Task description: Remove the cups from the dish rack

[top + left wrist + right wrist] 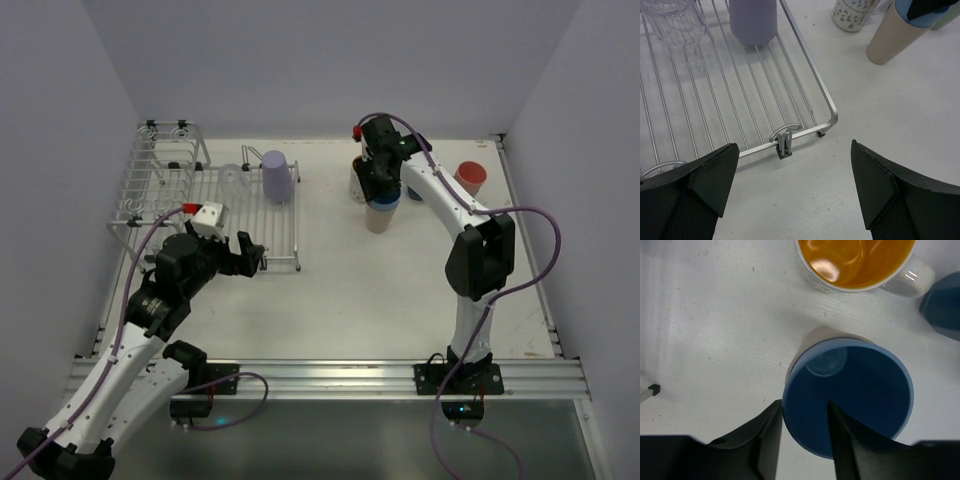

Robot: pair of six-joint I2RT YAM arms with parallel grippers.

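Opening around the rim of the blue tumbler (860,390), the right fingers (765,440) leave it nested in the beige tumbler (890,37) on the table (380,290), beside the orange-lined mug (855,260). The left fingers (700,185) hang spread wide over the dish rack's (297,235) corner; a lilac tumbler (277,176) stands on its grid.

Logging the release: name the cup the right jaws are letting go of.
The blue tumbler, nested inside the beige tumbler, its rim loose between the right gripper's opening fingers; the orange-lined mug and dark mug stand untouched.
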